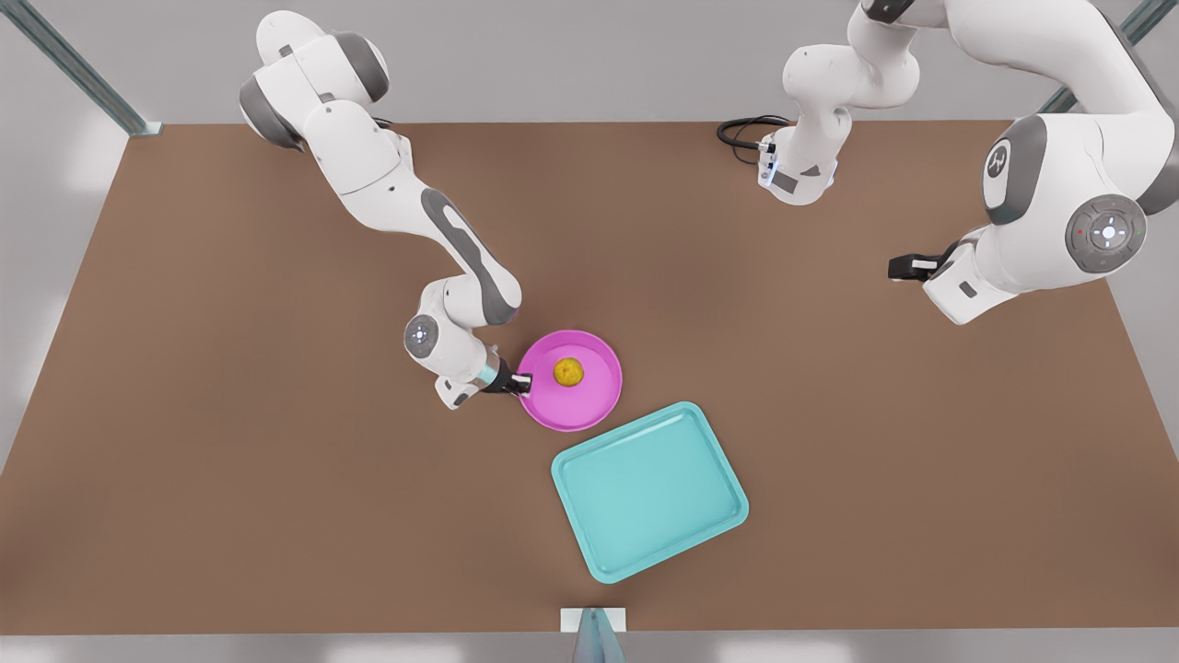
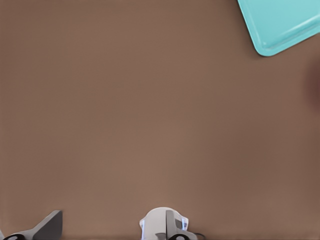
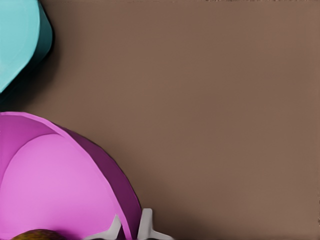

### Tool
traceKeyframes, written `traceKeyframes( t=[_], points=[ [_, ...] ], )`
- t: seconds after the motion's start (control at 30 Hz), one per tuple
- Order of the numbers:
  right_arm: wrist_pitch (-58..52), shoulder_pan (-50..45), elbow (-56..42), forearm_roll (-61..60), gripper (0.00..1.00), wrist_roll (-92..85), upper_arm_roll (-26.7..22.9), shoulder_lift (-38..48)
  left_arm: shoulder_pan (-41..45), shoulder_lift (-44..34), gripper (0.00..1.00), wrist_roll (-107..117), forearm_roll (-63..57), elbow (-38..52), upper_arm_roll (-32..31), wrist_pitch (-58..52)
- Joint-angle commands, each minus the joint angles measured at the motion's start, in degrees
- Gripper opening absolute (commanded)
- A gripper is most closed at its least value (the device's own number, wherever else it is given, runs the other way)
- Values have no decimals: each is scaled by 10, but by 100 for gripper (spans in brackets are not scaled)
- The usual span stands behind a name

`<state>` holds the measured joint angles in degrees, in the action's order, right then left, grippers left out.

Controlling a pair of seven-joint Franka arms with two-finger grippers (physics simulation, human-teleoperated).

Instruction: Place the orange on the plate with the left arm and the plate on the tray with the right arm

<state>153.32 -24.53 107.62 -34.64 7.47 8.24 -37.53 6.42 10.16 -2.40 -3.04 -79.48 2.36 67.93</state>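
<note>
On the plate's [image 1: 589, 405] rim, right end effector [image 1: 521, 381] clamps; orange [image 1: 568, 371] inside.

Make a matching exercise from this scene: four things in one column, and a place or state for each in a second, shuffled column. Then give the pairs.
1. orange
2. plate
3. tray
4. left end effector

A. gripped at its rim by the right end effector
B. nothing on it, on the table
C. raised at the table's far side, away from the dishes
D. lying on the pink dish

Pairs: 1-D, 2-A, 3-B, 4-C
</note>
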Motion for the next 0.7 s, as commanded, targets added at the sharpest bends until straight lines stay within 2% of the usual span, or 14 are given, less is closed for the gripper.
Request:
traceKeyframes(
  t=[0.0, 0.37, 0.53, 0.67],
  points=[
    [0, -1, 0, 2, 21, 33, 1, 2, 0, -1, 100, -33, 0, 0, 0, -2],
    [3, 14, -21, 3, 21, 26, 15, 31, 0, -2, 100, -31, 0, 1, 0, -1],
    [-39, 67, -123, 2, 21, 26, 14, 11, 0, -2, 100, -30, -1, 1, 2, -1],
    [-81, 83, -277, -11, 21, 26, 14, -90, 0, -4, 100, -30, -2, 1, 2, -7]
  ],
)
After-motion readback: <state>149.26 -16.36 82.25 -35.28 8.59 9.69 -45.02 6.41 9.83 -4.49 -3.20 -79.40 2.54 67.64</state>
